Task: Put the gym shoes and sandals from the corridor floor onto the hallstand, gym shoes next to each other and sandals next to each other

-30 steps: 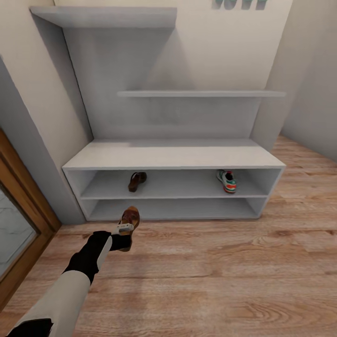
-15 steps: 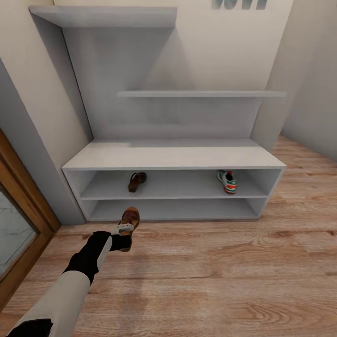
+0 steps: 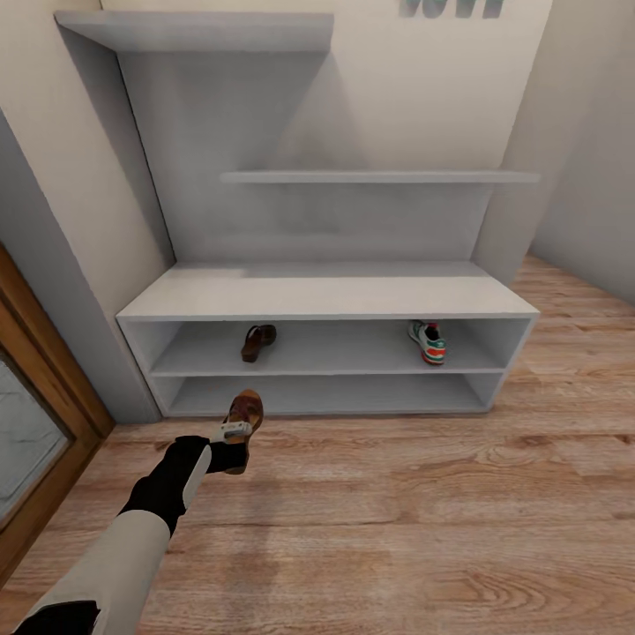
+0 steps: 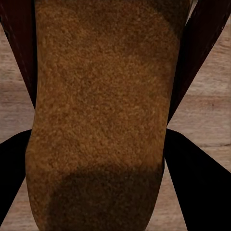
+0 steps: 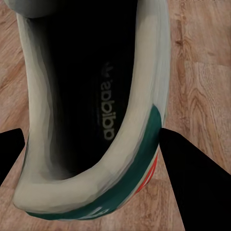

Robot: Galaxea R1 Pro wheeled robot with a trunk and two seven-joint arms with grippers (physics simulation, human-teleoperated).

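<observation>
Up close, left tool (image 3: 236, 438) pinches a grainy brown sandal (image 4: 98, 115); right tool (image 5: 91, 173) pinches a smooth white gym shoe (image 5: 96, 120).

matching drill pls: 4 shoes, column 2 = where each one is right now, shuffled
Things:
1. sandal on the rack
2. gym shoe on the rack
3. second sandal
4. second gym shoe

Places:
A. between the right gripper's fingers, over the wood floor
B. upper shelf bay of the hallstand, right part
C. in the left gripper, above the floor in front of the rack
D. upper shelf bay, left of centre

Pairs: 1-D, 2-B, 3-C, 4-A
</observation>
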